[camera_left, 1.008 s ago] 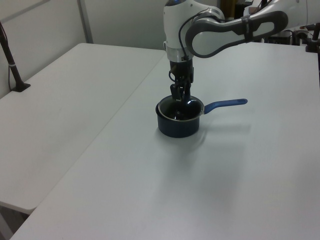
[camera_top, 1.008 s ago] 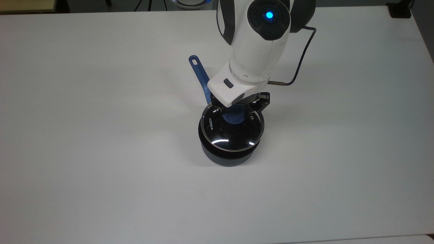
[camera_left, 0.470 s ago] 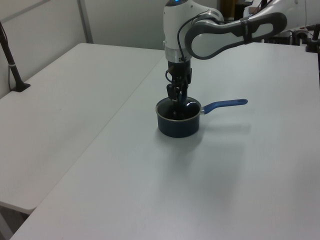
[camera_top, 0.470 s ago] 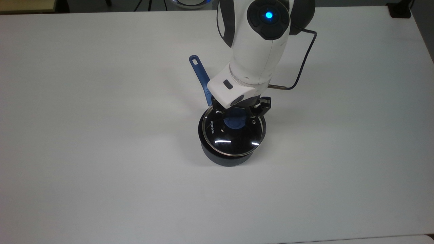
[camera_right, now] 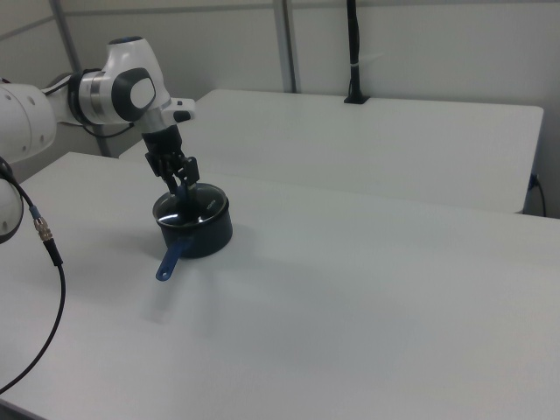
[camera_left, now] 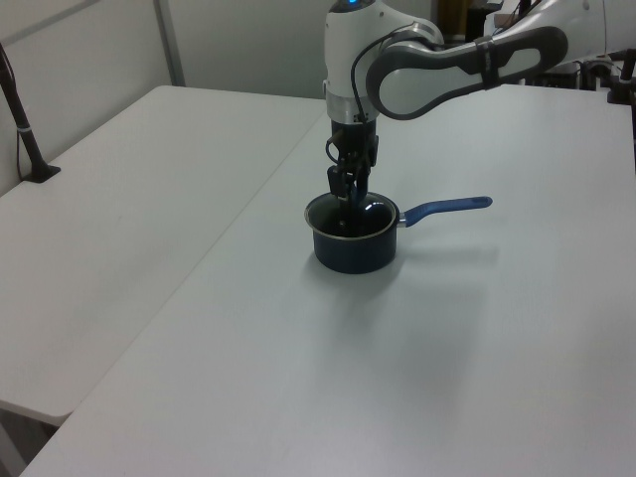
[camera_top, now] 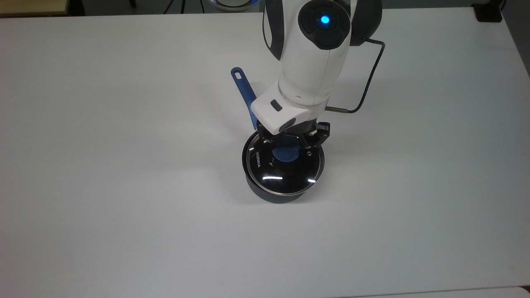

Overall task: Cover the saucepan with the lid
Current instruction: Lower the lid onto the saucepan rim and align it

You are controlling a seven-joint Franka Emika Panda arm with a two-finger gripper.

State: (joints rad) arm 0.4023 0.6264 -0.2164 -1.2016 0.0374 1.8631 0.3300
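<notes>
A: Going left to right across the top view, what is there?

B: Bare white bench [camera_top: 103, 165] first, smooth and matte. Then the blue handle [camera_top: 244, 95], long and slim with a hole at its end, angling up and to the top view's left from the saucepan [camera_top: 273, 194]. The pan is small, round and dark, its wall showing below the lid.

A: And the lid?

B: The lid [camera_top: 285, 167] lies over the pan's mouth: clear glass in a metal rim, white lettering near its left edge, a small vent at the right, a blue knob [camera_top: 285, 153] in the middle. It looks seated, or very nearly.

A: Is the hand gripping it?

B: The hand [camera_top: 290, 142] hangs over the knob with its fingers closed on either side of it. I see a pinch on the knob.

A: How would the lid handle?

B: Stiff, fairly light I'd judge, but slick and breakable glass. The knob is the one sound place to take hold; the rim is thin and smooth.

A: Further right?

B: A dark cable [camera_top: 368, 74] looping off the white arm, then open bench.
</notes>
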